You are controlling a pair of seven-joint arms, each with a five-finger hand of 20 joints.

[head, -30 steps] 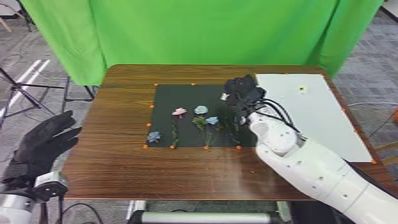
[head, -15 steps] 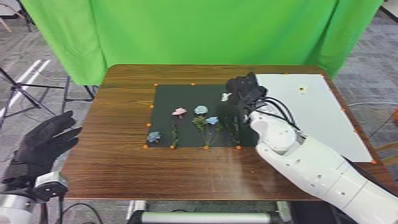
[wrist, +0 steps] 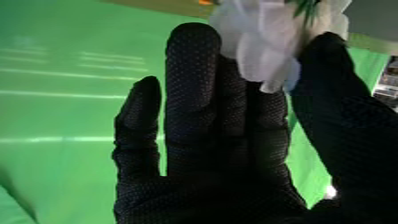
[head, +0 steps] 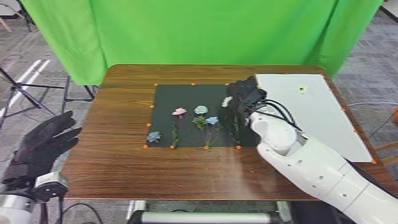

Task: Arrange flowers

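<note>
At the dark mat's (head: 187, 91) right side is my right hand (head: 246, 91), with the white flower (head: 226, 101) at its left edge. In the right wrist view, the white flower (wrist: 266, 42) is pinched between the thumb and fingers of my right hand (wrist: 222, 195); the petals cover some of the fingertips. Left of it on the mat lie a pink flower (head: 179, 111), a pale blue flower (head: 201, 109) and a blue flower (head: 211, 120), their stems toward me. Another blue flower (head: 154, 136) is at the mat's lower left. My left hand (head: 40, 142) is open, left of the table.
A white sheet (head: 306, 120) with a small yellowish spot covers the table's (head: 160, 175) right side. Orange markers edge the mat and the sheet. Behind the table hangs a green curtain (head: 213, 35). A black tripod (head: 27, 85) stands at the left.
The white flower's head has shifted slightly toward me in the head view, and my right hand has moved a little the same way. My left hand has kept still.
</note>
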